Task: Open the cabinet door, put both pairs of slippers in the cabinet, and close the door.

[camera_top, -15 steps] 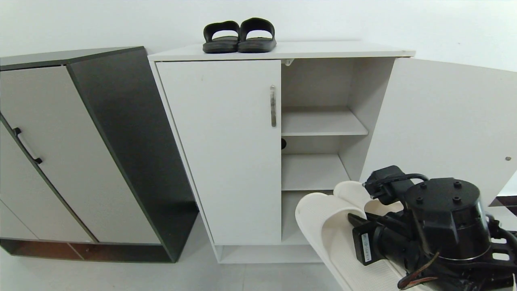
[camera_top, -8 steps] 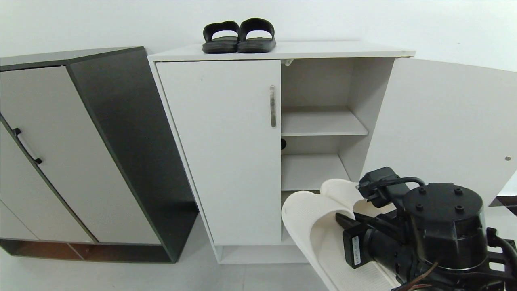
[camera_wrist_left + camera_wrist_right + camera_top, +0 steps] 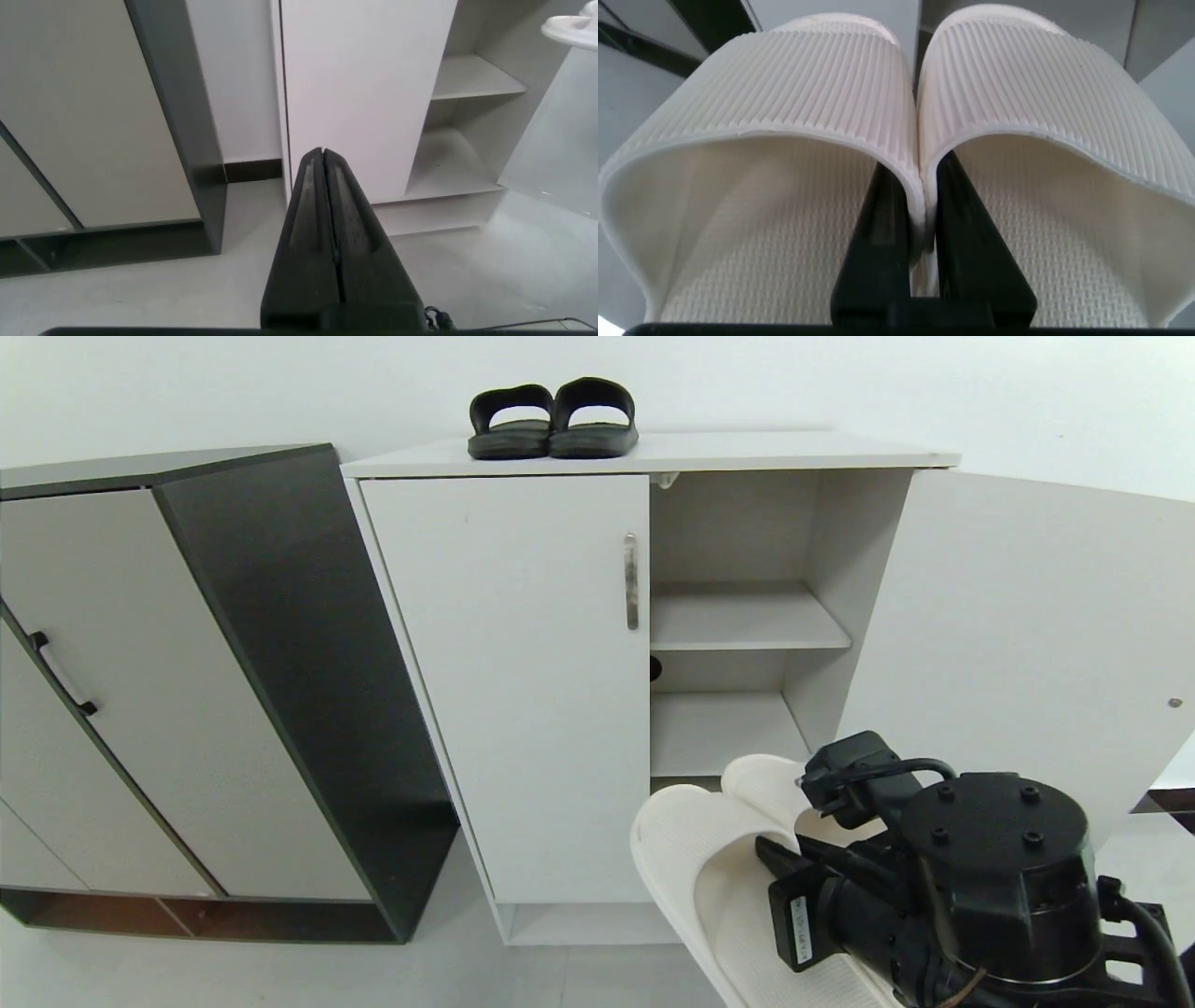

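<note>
Now the right end effector (image 3: 923, 219), clamped on the pinched inner straps of the white slippers (image 3: 681, 840), has swung the pair leftward, toes just ahead of it at the open cabinet (image 3: 794, 450), probably lining up the bottom shelf. Black slippers (image 3: 553, 420) wait well above.

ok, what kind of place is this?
Probably a home entryway, or a mock-up of one: a white shelved shoe cabinet, a pair of black slide slippers on top, a grey-and-black cabinet beside it.
</note>
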Tool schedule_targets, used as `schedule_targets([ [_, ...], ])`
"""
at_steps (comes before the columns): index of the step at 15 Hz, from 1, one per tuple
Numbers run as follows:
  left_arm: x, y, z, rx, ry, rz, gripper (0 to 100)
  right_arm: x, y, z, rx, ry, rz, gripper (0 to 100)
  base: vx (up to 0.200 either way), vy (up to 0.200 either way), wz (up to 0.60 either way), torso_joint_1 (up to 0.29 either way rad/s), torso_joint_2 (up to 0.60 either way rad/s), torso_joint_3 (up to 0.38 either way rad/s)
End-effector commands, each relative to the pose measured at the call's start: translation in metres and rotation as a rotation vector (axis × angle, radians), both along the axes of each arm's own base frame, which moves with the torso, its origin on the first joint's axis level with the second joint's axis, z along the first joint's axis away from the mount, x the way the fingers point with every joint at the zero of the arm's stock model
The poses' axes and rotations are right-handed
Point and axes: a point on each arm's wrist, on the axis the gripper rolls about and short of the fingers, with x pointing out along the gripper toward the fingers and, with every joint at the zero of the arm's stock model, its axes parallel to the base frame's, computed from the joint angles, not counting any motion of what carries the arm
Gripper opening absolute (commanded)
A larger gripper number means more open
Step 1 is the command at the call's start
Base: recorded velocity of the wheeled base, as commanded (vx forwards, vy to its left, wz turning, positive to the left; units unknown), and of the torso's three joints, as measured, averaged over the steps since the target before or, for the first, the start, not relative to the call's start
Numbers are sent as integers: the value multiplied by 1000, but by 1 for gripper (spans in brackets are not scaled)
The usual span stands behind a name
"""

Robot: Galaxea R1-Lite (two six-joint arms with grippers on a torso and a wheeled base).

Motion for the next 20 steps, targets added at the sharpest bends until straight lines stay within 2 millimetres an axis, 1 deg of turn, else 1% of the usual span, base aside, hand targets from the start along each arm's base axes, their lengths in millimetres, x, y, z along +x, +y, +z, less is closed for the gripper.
schedule_targets([
  [1,0,0,0,-1,3,0,0,1,4,-6,-16,9,-8,0,0,-200,0,2,2,-2],
  [4,0,0,0,-5,4,3,0,5,7,-14,-39,21,-34,0,0,-200,0,6,2,2],
  [7,0,0,0,-15,3,11,0,7,10,-10,-27,11,-39,0,0,-200,0,5,2,2],
  [10,0,0,0,-13,1,12,0,16,17,-25,-55,36,-43,0,0,0,0,0,0,0],
  [11,0,0,0,-12,2,12,0,25,26,-25,-25,13,-56,0,0,0,0,0,0,0],
  [12,0,0,0,-12,2,12,0,28,29,-22,-1,-3,-56,0,0,0,0,0,0,0],
  [13,0,0,0,-12,2,12,0,28,31,-24,-5,-1,-54,0,0,0,0,0,0,0],
  [16,0,0,0,-13,1,12,0,31,35,-38,-31,31,-51,0,0,0,0,0,0,0],
  [18,0,0,0,-13,1,12,0,37,44,-49,-14,71,-38,0,0,0,0,0,0,0],
  [20,0,0,0,-13,1,12,0,41,48,-49,15,64,-21,0,0,0,0,0,0,0],
])
